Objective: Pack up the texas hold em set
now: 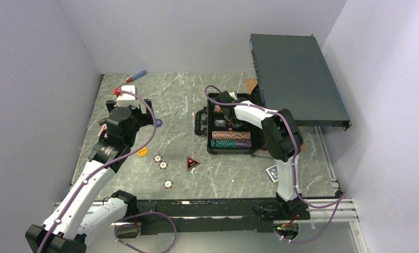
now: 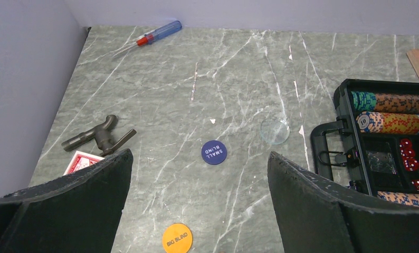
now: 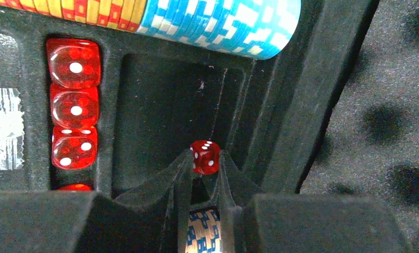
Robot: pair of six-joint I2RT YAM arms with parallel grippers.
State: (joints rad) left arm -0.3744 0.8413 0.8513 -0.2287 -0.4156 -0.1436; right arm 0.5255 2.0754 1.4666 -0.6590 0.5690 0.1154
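pinching one red die [image 3: 205, 156] between nearly closed tips, right pincer [image 3: 205, 164] sits inside the open case [image 1: 234, 151], dice column [image 3: 73, 105] toward frame left of it; left pincer [image 2: 199, 158] gapes wide, empty.

left hand [image 2: 199, 157]: fingers spread wide, aloft | right hand [image 3: 205, 162]: pinching red die [image 3: 205, 154]

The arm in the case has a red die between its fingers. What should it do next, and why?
Probably lift the die a little and carry it to the narrow slot where the other dice sit in a row. The right gripper pinches it over a wide empty compartment, apart from them.
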